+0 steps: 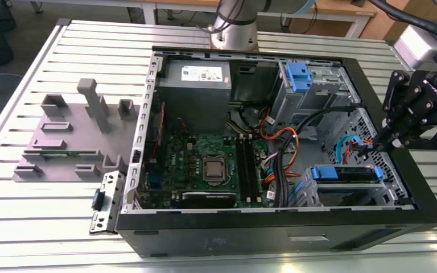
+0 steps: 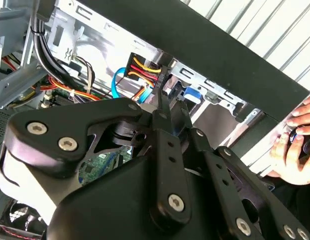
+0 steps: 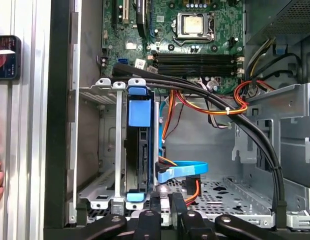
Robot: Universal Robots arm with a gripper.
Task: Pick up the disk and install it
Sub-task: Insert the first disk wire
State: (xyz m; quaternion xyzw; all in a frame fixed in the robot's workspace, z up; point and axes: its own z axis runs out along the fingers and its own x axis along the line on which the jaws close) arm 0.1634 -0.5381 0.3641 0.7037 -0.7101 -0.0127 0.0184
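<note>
The disk (image 1: 343,173) sits edge-on in the metal drive cage (image 1: 378,196) at the front of the open computer case, clipped in its bright blue frame. In the first wrist view the disk (image 3: 139,150) stands upright between the cage rails, with a blue flat cable (image 3: 182,170) lying beside it. My gripper (image 1: 375,148) hangs over the case wall on the exterior view's right, a short way from the disk. Its black fingers (image 3: 156,207) stand close together with nothing between them. The second wrist view has the fingertips (image 2: 165,112) pointing at a bundle of orange, yellow and blue cables.
The case holds a green motherboard (image 1: 203,159), a grey power-supply box (image 1: 196,77) and a second blue frame (image 1: 298,77) in the far bay. A grey fixture (image 1: 74,136) stands on the slatted table at the exterior view's left. A person's hand (image 2: 295,145) rests outside the case wall.
</note>
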